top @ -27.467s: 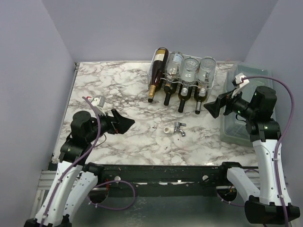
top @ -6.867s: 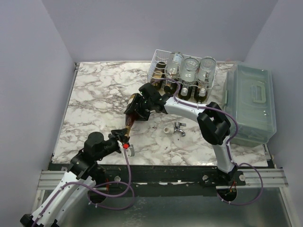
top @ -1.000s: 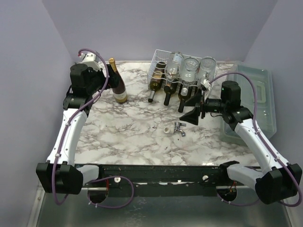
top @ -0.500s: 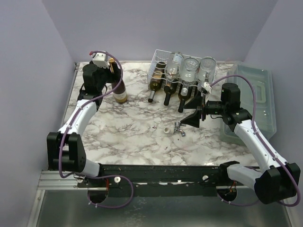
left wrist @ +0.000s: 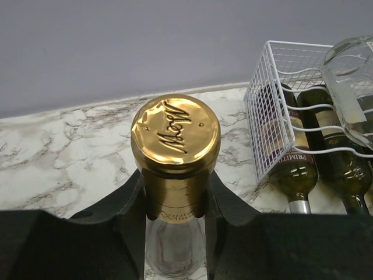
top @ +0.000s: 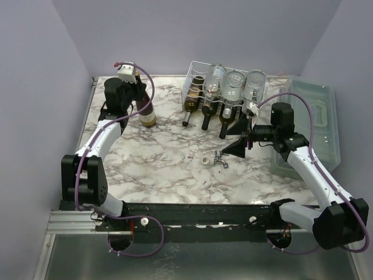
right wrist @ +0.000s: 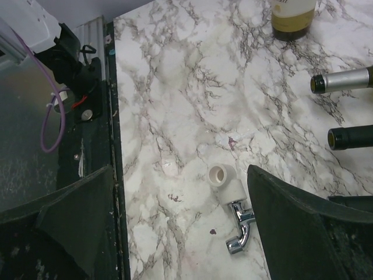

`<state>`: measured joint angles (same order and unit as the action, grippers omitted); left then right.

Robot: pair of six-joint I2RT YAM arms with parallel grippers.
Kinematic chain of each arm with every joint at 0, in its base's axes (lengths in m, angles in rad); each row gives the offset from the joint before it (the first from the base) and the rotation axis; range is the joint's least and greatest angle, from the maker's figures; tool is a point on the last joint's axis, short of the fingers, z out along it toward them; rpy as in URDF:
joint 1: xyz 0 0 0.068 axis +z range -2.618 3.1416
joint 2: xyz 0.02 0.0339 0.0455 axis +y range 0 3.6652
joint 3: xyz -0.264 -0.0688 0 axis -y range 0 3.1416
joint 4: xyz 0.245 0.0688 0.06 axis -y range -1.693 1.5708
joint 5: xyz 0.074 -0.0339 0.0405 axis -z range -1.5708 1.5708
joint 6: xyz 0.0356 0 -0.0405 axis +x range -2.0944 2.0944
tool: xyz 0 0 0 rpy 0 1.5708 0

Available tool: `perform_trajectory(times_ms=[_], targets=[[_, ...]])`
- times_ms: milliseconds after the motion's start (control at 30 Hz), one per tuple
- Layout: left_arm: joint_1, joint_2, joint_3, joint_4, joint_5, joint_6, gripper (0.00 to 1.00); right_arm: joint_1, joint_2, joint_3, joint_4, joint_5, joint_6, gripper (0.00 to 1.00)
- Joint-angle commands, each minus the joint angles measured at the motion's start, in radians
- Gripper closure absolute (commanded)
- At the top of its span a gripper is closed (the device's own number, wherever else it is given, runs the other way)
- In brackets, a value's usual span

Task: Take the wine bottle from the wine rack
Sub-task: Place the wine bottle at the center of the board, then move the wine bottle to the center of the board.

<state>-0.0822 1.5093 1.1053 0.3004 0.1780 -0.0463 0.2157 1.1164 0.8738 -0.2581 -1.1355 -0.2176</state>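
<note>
One wine bottle (top: 147,111) stands upright on the bench (top: 157,163), left of the wine rack (top: 195,73). From the left wrist we see the left pincer (left wrist: 175,204) clamped on its foil; a sideways tug could topple it. Right wrist: the right pincer (right wrist: 179,175) gapes wide.

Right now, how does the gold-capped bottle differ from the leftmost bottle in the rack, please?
The gold-capped bottle stands upright on the table; the leftmost bottle lies in the rack. The left gripper clamps the gold-capped bottle's neck; no gripper touches the leftmost bottle. Both are glass.
</note>
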Motion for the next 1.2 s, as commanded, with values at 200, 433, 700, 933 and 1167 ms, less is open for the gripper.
perform_trajectory(times_ms=[200,433,700,933,1167], targets=[[0.146,0.137,0.285,0.08,0.035,0.02,1.0,-0.005,0.028,0.037,-0.091,-0.034,-0.07,0.0],[0.202,0.271,0.462,0.063,-0.002,0.042,1.0,-0.005,0.068,0.074,-0.178,-0.04,-0.135,0.0],[0.22,0.308,0.544,0.016,-0.066,0.054,1.0,-0.004,0.096,0.096,-0.224,-0.053,-0.17,0.0],[0.222,0.315,0.6,-0.05,0.066,-0.034,1.0,-0.004,0.085,0.093,-0.221,-0.049,-0.169,0.0],[0.157,0.374,0.727,-0.11,0.225,-0.081,1.0,-0.005,0.075,0.092,-0.216,-0.049,-0.164,0.0]])
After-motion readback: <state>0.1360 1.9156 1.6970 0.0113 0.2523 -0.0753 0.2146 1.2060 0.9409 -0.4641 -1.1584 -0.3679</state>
